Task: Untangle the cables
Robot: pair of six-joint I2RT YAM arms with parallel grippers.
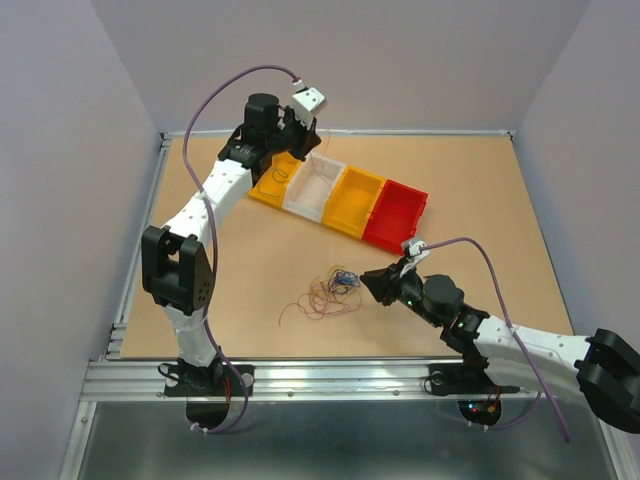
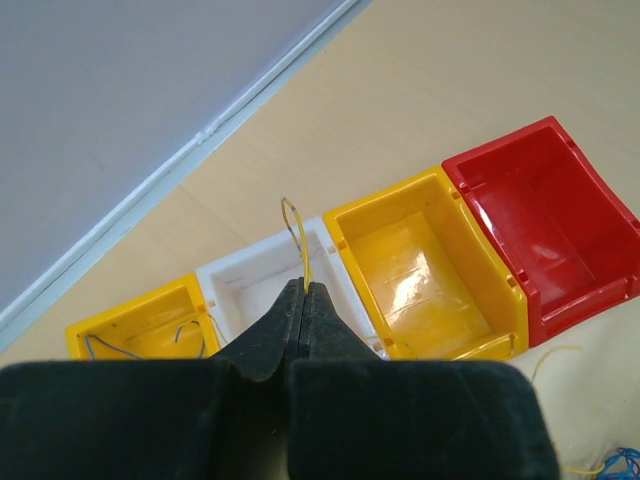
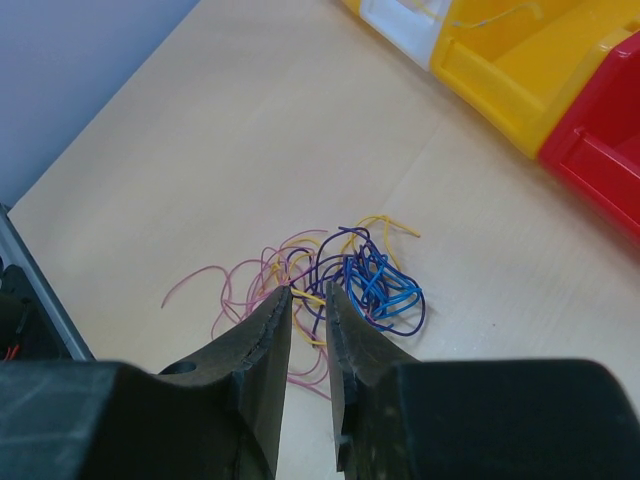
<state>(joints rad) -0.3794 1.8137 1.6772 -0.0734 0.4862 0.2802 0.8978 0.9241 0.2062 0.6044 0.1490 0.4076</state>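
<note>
Left end effector pinched shut on one yellow wire above the white bin. Release looks next. Right end effector, slightly parted, noses the cables just ahead on the tabletop.

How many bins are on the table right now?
4, in one slanted row at the far side: a yellow bin at the left end, then a white bin, another yellow bin, and a red bin at the right end. None looks hidden.

Cables pink, yellow, blue, purple; 4 bins yellow, white, yellow, red; table tan.
</note>
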